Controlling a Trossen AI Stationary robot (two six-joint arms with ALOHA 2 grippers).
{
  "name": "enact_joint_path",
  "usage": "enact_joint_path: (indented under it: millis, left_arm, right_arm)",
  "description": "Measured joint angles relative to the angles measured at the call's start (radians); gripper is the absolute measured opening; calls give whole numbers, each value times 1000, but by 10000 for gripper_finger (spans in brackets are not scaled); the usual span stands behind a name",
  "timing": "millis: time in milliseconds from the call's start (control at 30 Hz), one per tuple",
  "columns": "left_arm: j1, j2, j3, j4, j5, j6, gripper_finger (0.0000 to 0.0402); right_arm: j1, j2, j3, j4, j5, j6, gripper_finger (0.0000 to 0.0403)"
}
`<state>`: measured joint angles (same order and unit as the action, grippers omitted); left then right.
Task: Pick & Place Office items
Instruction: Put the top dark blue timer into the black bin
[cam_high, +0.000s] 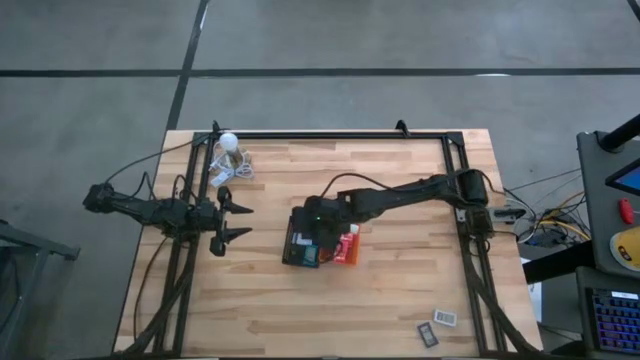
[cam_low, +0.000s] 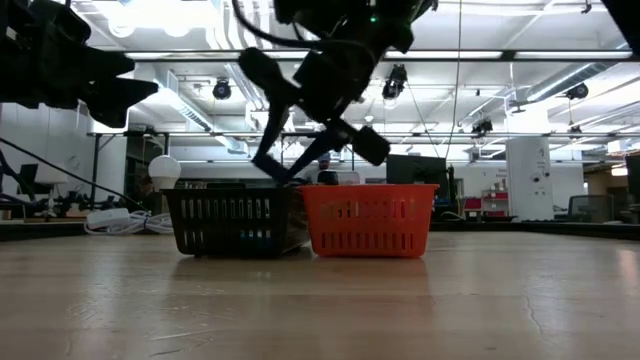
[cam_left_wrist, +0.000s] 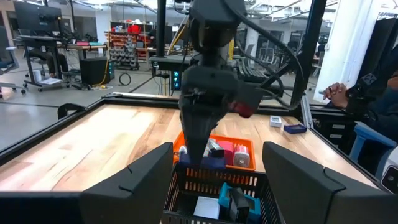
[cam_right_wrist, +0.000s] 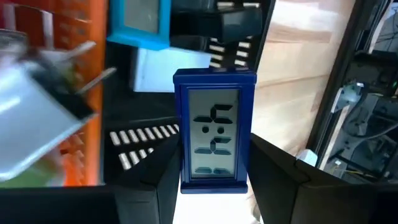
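My right gripper (cam_right_wrist: 214, 171) is shut on a small blue clock with a grey display (cam_right_wrist: 214, 127). It hangs over the black basket (cam_high: 296, 250), which stands against the orange basket (cam_high: 347, 246) at mid-table. The black basket holds a teal piece (cam_right_wrist: 146, 18) and a white one (cam_left_wrist: 205, 208). Pink and grey pieces (cam_left_wrist: 227, 151) lie in the orange basket. My left gripper (cam_high: 248, 221) stands open at the table's left side, level and pointing at the baskets, with nothing between its fingers. Two more small items (cam_high: 444, 318) lie flat near the table's front right corner. My right gripper pinches the blue clock by its two long side edges (cam_right_wrist: 179, 155) between its two fingers. The fingers slant down from the table's right side. The clock is held clear with its display facing the wrist, just above the black basket's rim (cam_left_wrist: 205, 169).
A white ball with coiled cable (cam_high: 228, 146) lies at the far left of the table. A dark frame (cam_high: 330, 135) runs along the far edge and both sides. Bare wood lies in front of the baskets. A person (cam_left_wrist: 373, 93) sits beyond the table's right side.
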<state>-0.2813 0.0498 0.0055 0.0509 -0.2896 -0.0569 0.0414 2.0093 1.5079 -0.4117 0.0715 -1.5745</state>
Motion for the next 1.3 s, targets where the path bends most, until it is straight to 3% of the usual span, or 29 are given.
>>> enact_joint_path:
  millis: [567,1300]
  left_arm:
    - [0,0,0,0,0,0,253]
    - [0,0,0,0,0,0,252]
  right_arm:
    - [0,150,171,-132,0,83,156]
    - [0,152,169,-138,-54,83,169]
